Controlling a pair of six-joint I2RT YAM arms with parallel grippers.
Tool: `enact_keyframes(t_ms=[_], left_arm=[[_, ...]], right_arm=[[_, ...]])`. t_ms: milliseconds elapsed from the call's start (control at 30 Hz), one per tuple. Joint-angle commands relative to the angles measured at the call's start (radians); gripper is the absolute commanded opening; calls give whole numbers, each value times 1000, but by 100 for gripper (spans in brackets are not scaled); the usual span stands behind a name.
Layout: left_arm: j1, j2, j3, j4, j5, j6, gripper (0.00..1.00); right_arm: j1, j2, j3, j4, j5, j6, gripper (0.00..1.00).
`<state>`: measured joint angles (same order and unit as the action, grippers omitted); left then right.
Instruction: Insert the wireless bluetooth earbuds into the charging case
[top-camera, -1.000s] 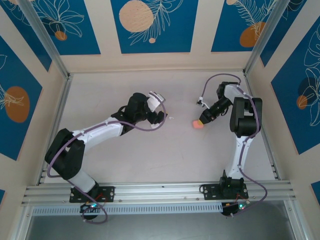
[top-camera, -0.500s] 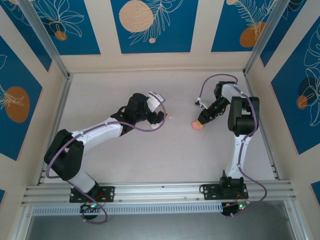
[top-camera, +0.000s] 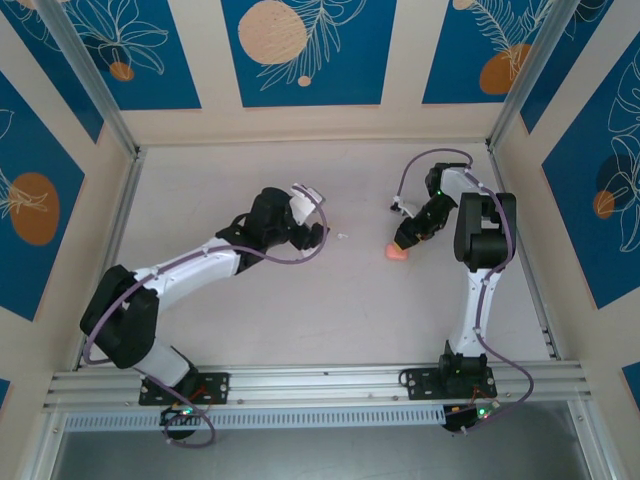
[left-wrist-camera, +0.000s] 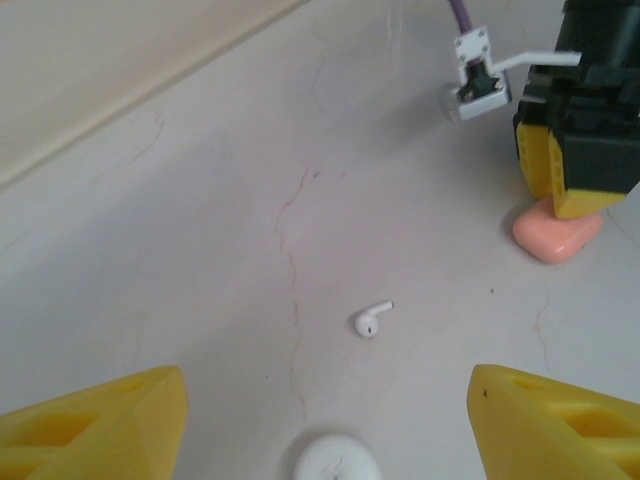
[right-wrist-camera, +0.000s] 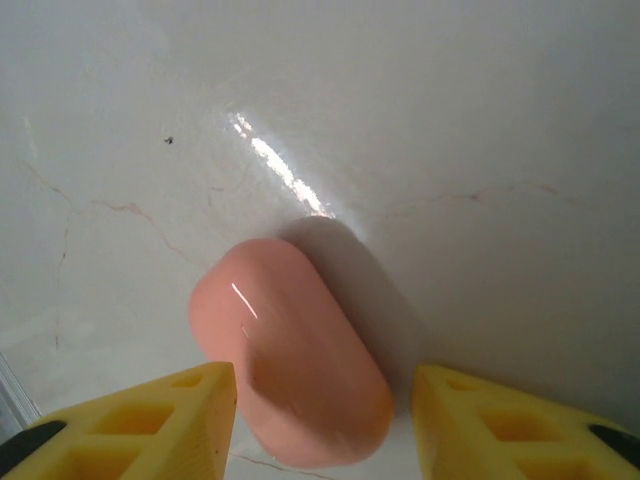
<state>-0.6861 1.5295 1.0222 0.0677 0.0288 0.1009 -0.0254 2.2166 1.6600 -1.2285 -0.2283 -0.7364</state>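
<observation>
You still have most of the job to do. The pink case (right-wrist-camera: 290, 350) lies shut on the tabletop (left-wrist-camera: 200, 250) between your right jaws, which are open and not squeezing it. One white earbud (left-wrist-camera: 370, 321) lies loose in front of your open left jaws.

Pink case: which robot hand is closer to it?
Right. The right gripper is right at the pink case, with a finger on each side of it. The left gripper is away across the table, with a white earbud lying between it and the case.
</observation>
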Motion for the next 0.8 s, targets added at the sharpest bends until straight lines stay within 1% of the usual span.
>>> enact_keyframes(t_ms=[0, 100, 200, 300, 367, 433, 567, 767], left_arm=[[-14, -17, 54, -135, -35, -79, 72], [-15, -1, 107, -248, -41, -144, 71], [-16, 28, 179, -393, -61, -230, 70], [-22, 79, 274, -559, -86, -304, 69], [-26, 124, 340, -664, -121, -361, 69], [-27, 172, 402, -745, -144, -406, 68], [-28, 287, 544, -903, -192, -472, 67], [-29, 451, 717, -1059, -224, -511, 67]], right_arm=[[13, -38, 35, 13, 1, 36, 52], [16, -76, 33, 28, -12, 51, 53], [16, -152, 19, 59, -57, 67, 54], [13, -266, -5, 130, -156, 144, 58], [12, -359, -59, 222, -261, 228, 61], [16, -426, -115, 310, -311, 315, 63], [25, -503, -197, 432, -339, 532, 65], [28, -617, -369, 596, -375, 772, 64]])
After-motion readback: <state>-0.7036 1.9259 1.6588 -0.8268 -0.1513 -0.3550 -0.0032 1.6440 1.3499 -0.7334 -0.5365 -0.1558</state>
